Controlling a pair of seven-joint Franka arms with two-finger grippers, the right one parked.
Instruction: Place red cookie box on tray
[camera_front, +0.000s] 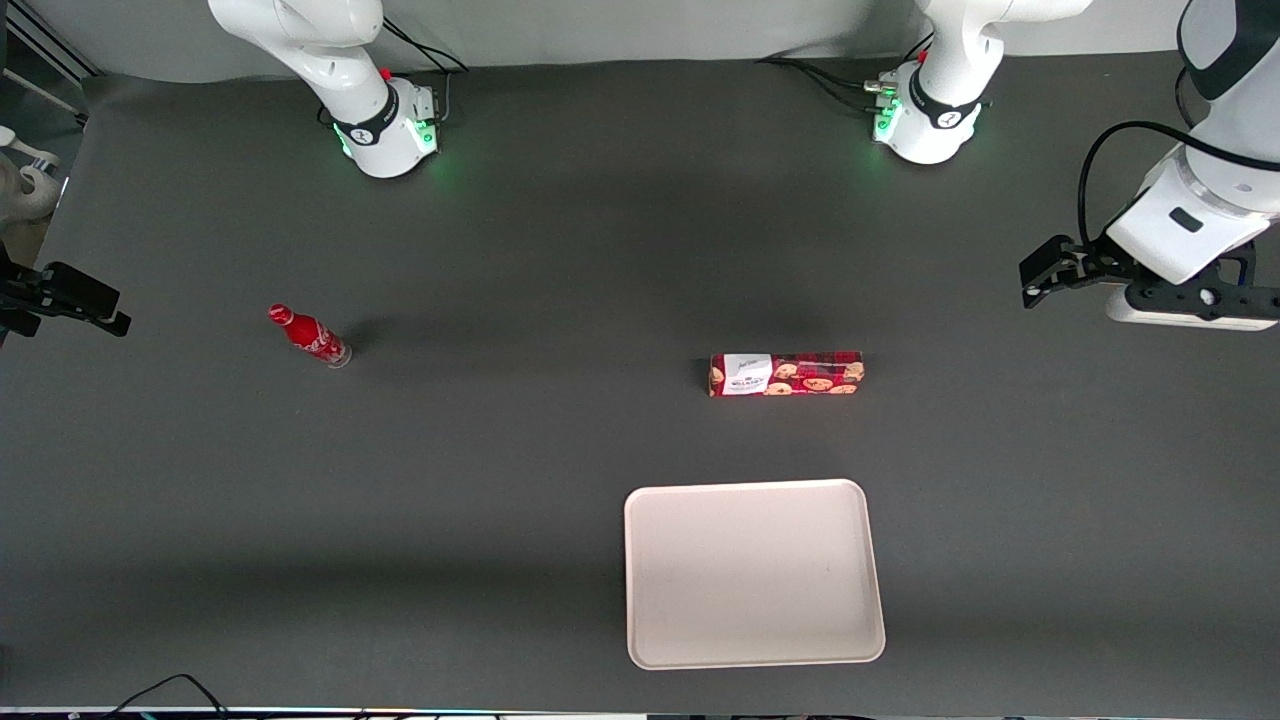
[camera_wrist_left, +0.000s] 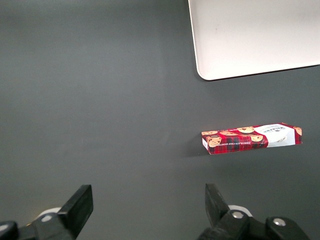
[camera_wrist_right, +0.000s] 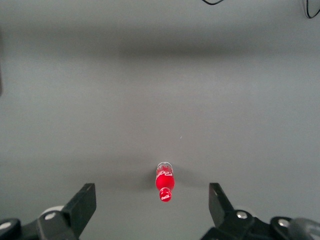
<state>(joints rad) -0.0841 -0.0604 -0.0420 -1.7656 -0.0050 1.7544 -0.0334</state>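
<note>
Both fingers (camera_wrist_left: 80, 207) of the left gripper (camera_wrist_left: 147, 207) stand wide apart and grasp nothing; the gripper hangs above bare table at the working arm's end, well apart from every object. On the dark grey table (camera_front: 500, 480) the largest thing is the tray (camera_front: 754, 574), cream-pink, lying flat near the front camera with nothing on it. Farther from the camera than the tray, and not touching it, lies the red cookie box (camera_front: 786, 374), flat on its long side. Toward the parked arm's end stands a small red soda bottle (camera_front: 309, 336), upright.
</note>
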